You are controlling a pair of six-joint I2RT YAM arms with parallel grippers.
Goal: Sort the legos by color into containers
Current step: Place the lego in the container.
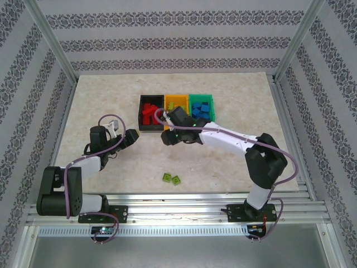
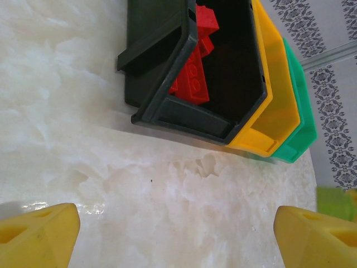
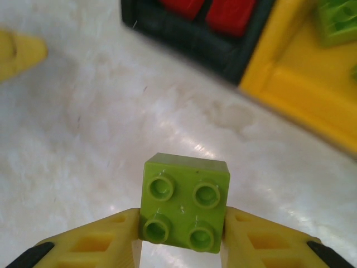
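The right end effector (image 3: 183, 230) is pinching a lime green brick (image 3: 185, 201) between its yellow fingers (image 3: 100, 240), the brick's studs facing the wrist camera, and is hovering over the table (image 1: 234, 95) just in front of the black bin (image 1: 140, 116), near that bin's front right corner. The left end effector (image 2: 175, 240) is hanging with its fingers spread wide and nothing between them, over bare table in front of and to the left of the black bin. The black bin is holding the red bricks (image 1: 148, 111). The orange-yellow bin (image 1: 176, 98) is sitting right against the black bin's right side, with lime pieces (image 3: 337, 22) lying inside it, and the green bin (image 1: 201, 97) is sitting one place further right of the black bin, carrying the blue bricks (image 1: 202, 111). Two loose lime green bricks (image 1: 167, 177) are lying side by side on the table well in front of the black bin, toward the arm bases.
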